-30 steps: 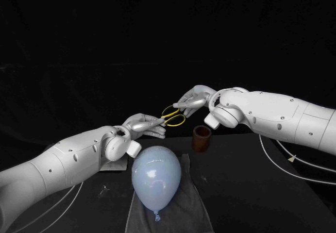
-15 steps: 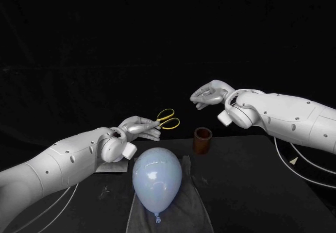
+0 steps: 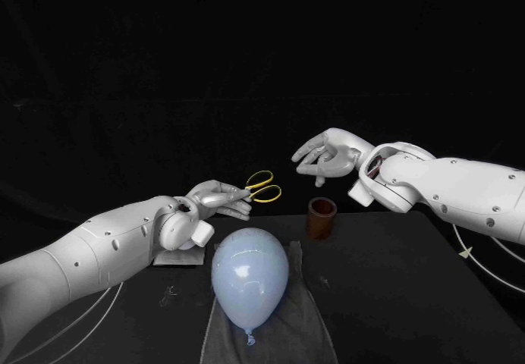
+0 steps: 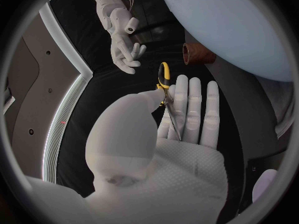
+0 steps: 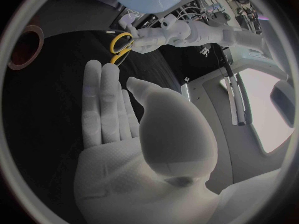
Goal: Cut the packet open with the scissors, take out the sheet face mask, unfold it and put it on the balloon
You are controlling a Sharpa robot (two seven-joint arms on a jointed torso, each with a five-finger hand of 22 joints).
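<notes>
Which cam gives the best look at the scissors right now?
Left wrist view: the scissors show full length, yellow handles to blades, held in the left hand. Head and right wrist views show mainly the yellow handles.

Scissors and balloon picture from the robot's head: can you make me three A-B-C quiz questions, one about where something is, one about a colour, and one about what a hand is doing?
1. Where does the balloon lie?
A. on a grey cloth
B. inside a box
C. on a chair

2. What colour are the handles of the scissors?
A. red
B. yellow
C. green

3. What is the left hand doing?
A. holding the scissors
B. pressing the balloon
C. lying flat on the table

Answers:
1 A, the cloth spreads under the balloon on the black table.
2 B, both loops are yellow.
3 A, its fingers pinch the scissors up in the air, while the right hand holds nothing.
</notes>
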